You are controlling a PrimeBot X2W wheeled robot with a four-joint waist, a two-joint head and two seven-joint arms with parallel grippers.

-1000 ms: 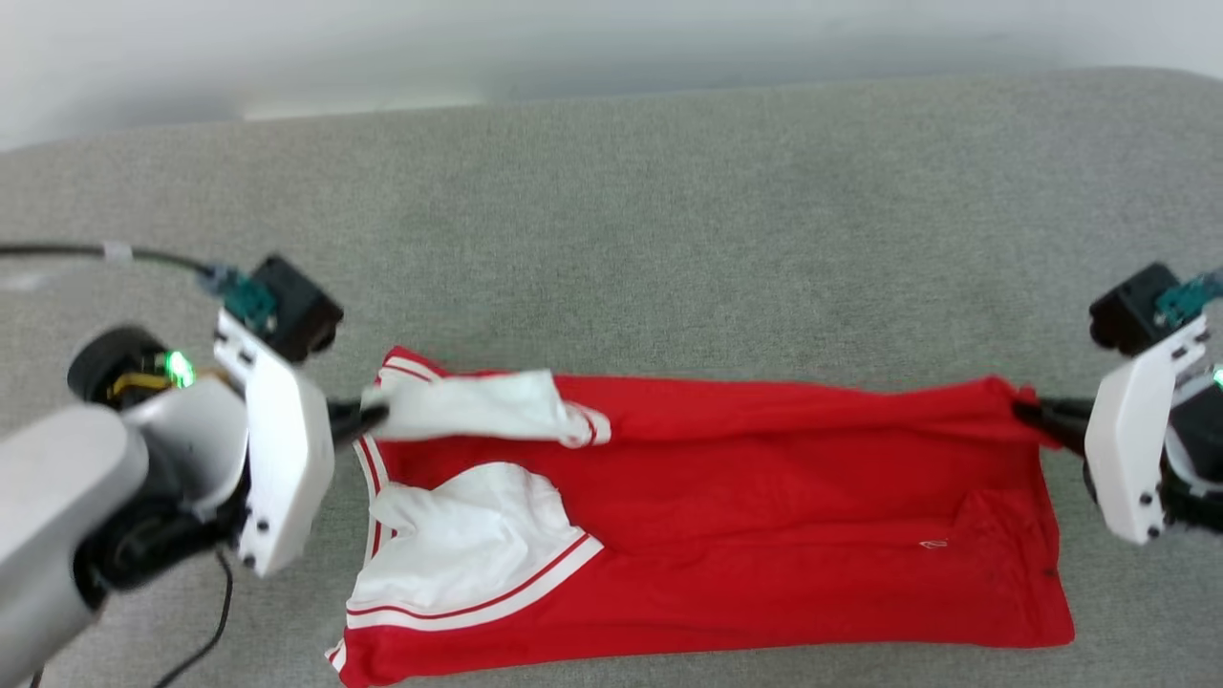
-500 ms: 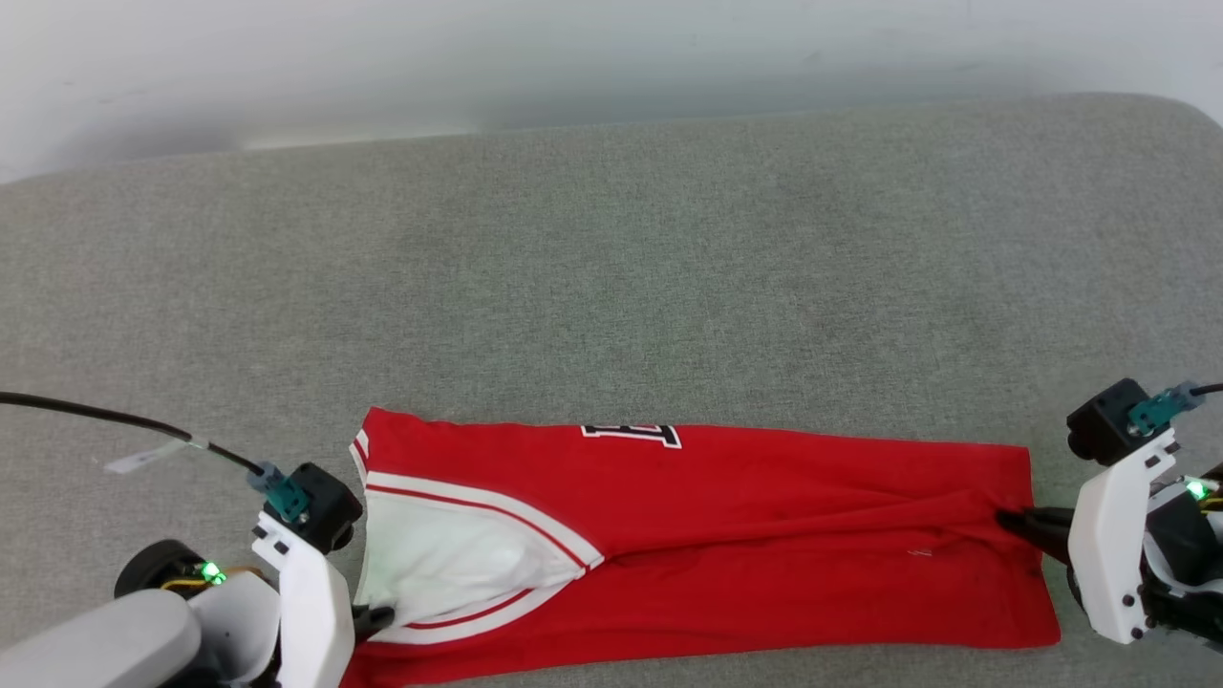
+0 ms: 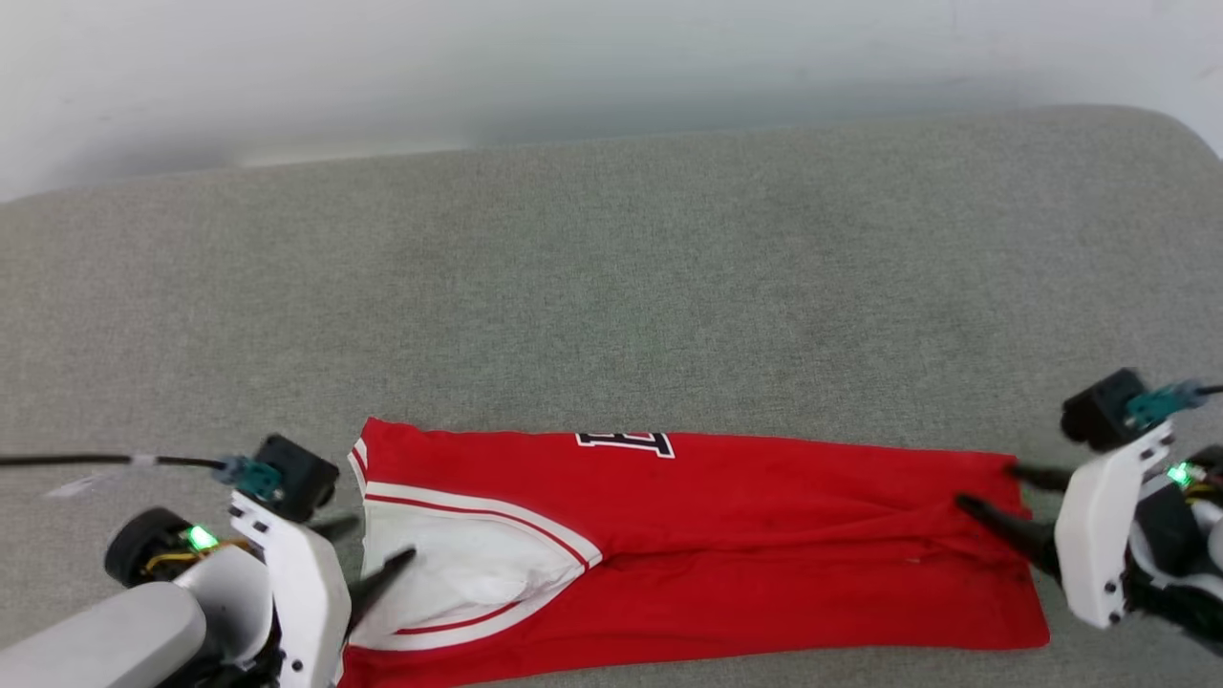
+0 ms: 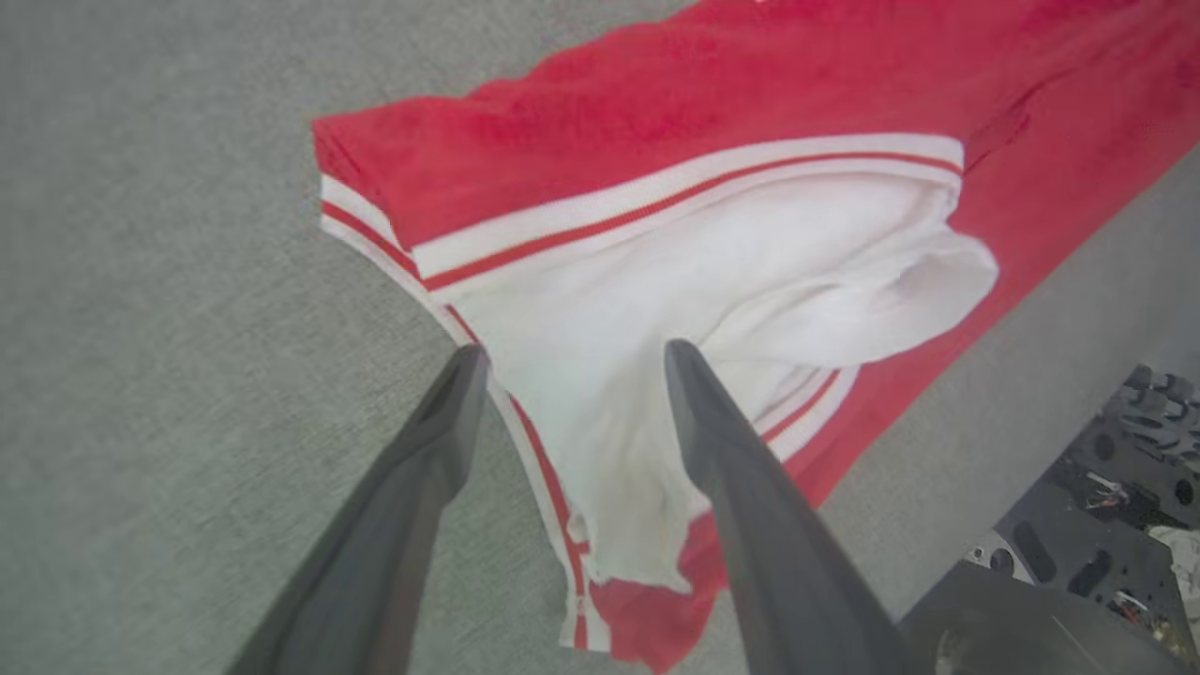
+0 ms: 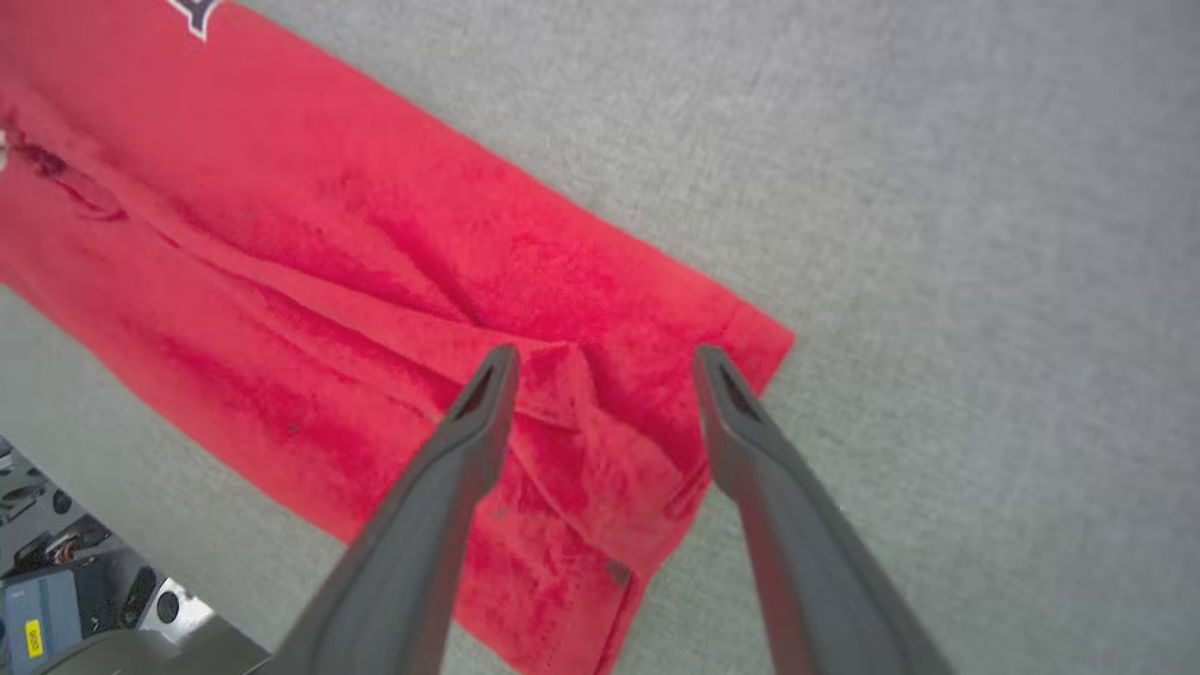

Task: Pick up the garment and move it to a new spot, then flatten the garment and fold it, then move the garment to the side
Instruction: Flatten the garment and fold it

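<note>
- The garment (image 3: 764,535) lies flat as a long red band on the grey pad (image 3: 611,287), near the pad's front edge.
- Its white sleeve (image 3: 468,564) is at the garment's left end, and a sliver of black-and-white print (image 3: 626,442) shows on its far edge.
- The left gripper (image 3: 382,537) is at the garment's sleeve end with its jaws spread wide and gripping nothing. In the left wrist view (image 4: 574,349) one finger is over the sleeve and the other is just off the striped trim.
- The right gripper (image 3: 986,484) is at the garment's hem end, jaws also wide apart and empty. In the right wrist view (image 5: 607,352) they straddle a rumpled ridge of red cloth near the corner.
</note>
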